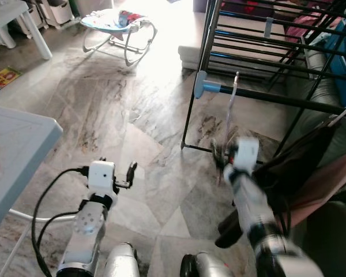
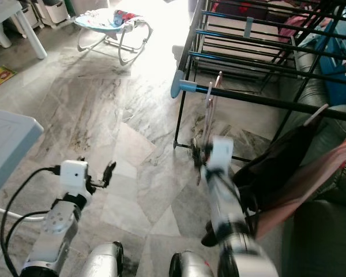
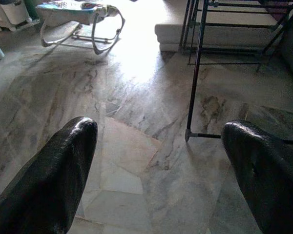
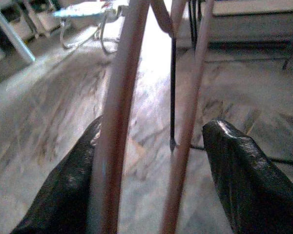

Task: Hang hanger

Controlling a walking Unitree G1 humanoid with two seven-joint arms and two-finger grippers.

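Pink thin plastic hanger (image 4: 118, 97) stands between the right gripper (image 4: 151, 180)'s spread fingers, no longer held. It may slip before its hook catches the black metal drying-rack bar (image 1: 277, 95); the left gripper (image 3: 161, 175) is spread, idle.

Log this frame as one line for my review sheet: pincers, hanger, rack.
right pincer: open around pink hanger, raised at rack rail | hanger hook: on rail | left pincer: open, idle over floor
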